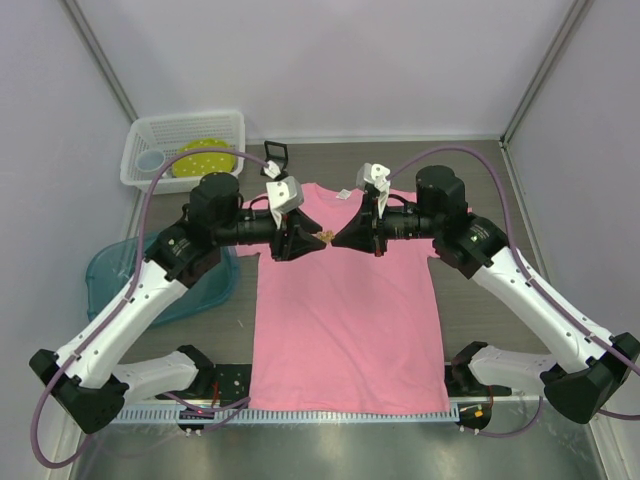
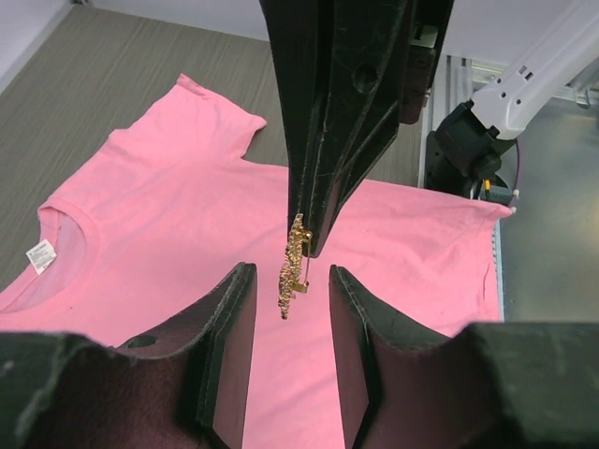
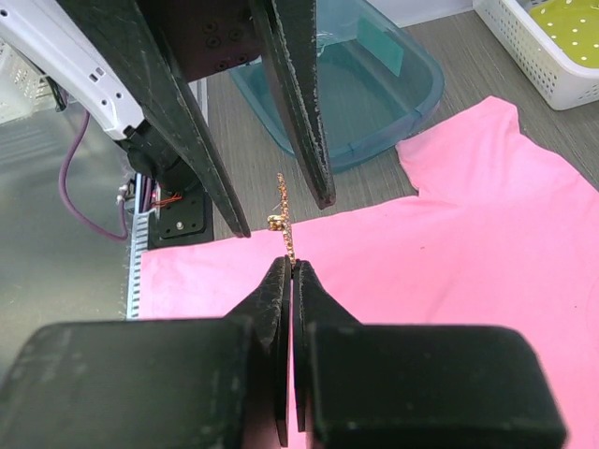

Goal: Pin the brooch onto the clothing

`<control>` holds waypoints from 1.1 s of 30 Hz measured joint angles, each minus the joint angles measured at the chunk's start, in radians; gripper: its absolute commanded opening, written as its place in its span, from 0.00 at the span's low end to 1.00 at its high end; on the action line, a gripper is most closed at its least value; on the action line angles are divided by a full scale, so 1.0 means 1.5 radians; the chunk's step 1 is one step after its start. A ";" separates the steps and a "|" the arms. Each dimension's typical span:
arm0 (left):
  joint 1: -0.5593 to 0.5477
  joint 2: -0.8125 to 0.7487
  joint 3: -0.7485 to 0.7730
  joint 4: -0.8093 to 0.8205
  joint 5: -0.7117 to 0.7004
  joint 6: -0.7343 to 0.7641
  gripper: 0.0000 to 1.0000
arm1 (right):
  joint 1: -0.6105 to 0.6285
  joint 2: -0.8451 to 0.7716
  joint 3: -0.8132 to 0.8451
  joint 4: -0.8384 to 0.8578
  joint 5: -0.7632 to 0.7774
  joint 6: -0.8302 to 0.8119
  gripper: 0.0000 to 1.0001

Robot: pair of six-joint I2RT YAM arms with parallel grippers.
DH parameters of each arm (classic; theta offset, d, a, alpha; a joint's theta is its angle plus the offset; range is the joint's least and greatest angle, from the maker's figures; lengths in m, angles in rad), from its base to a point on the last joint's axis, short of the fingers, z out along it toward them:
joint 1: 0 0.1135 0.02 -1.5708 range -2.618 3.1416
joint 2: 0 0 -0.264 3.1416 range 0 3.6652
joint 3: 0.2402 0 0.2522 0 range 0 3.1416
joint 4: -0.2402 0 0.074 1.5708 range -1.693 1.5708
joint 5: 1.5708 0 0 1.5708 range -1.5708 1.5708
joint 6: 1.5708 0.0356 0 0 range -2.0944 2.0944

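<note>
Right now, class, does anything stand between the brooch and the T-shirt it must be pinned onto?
Nothing visible does. The right gripper, shut on the brooch, holds it above the chest of the pink T-shirt. The left gripper is open, its fingers flanking the brooch at the sides, not beneath it.

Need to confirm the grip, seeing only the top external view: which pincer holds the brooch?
Observer: The right pincer is shut on one end of the brooch.
Operator: And the other arm?
Observer: The left pincer is open; its fingers flank the brooch without touching.
Operator: Pinned yet?
Observer: No, the brooch is held in the air above the pink T-shirt.
</note>
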 measured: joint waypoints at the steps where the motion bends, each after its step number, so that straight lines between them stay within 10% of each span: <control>1: -0.001 0.000 -0.002 0.002 -0.006 -0.003 0.40 | 0.000 0.000 0.000 0.000 0.001 0.000 0.01; 33: -0.006 0.011 -0.010 0.035 -0.050 -0.086 0.10 | -0.001 -0.003 0.000 -0.002 0.027 0.014 0.01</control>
